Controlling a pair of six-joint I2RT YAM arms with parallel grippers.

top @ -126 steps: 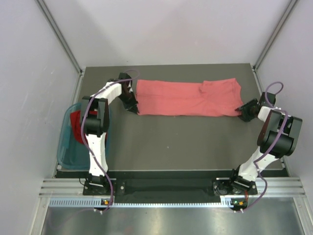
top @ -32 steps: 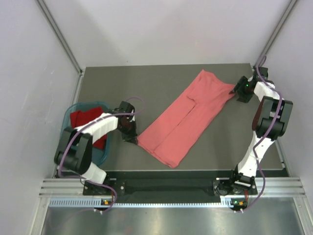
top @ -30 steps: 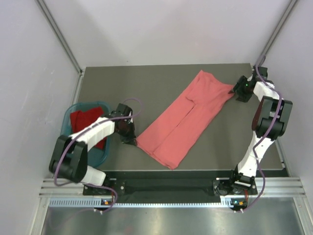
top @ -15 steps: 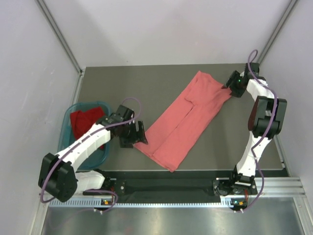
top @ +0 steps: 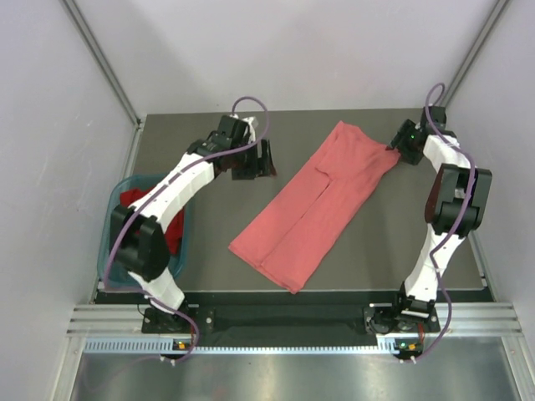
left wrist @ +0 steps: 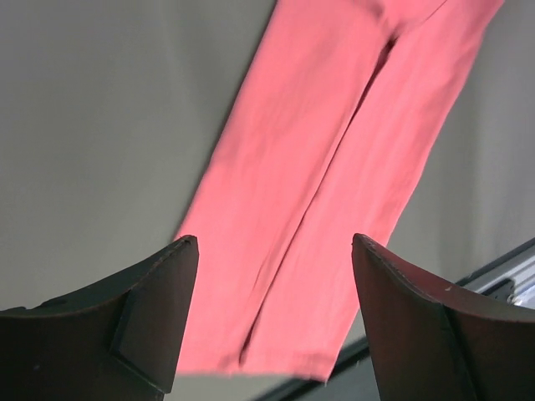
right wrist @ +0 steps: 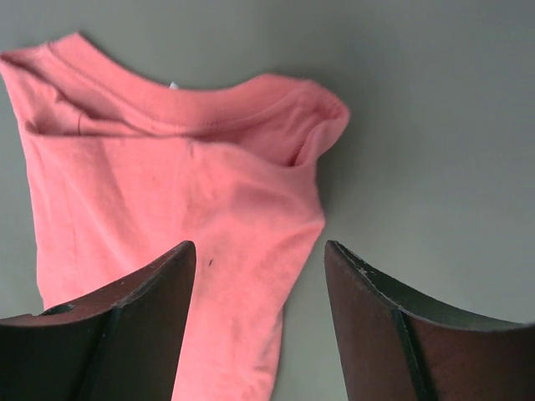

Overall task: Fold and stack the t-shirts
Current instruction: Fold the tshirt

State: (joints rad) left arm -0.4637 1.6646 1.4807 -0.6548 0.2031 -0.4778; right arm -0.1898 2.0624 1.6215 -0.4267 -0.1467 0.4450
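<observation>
And the left arm has swung away! Half a second ago the left gripper point(top: 266, 160) was down at the near-left edge of the salmon-pink t-shirt point(top: 322, 205). Now it's up at the far-left part of the bench point(top: 209, 267), clear of the cloth with a strip of bare surface between them. Its jaws are spread wide and there's nothing in them. From the left wrist camera, the left gripper point(left wrist: 272, 242) looks down past its two parted fingers on the pink t-shirt point(left wrist: 334, 150), lying flat with a long crease running up its length.

The pink shirt has stayed where it was, a long narrow folded strip lying diagonally. Its collar end is at the far right and its other end is near the front middle of the bench.

Over on the right, the right gripper point(top: 396, 147) has barely budged and sits right at the collar corner. The wrist view shows the right gripper point(right wrist: 259, 246) with fingers parted, hovering over the neckline of the shirt point(right wrist: 167, 167). The cloth lies on the bench, not pinched.

The deep red t-shirt point(top: 134, 200) is bundled in the teal basket point(top: 107, 251) at the left edge, partly hidden by the left arm.
</observation>
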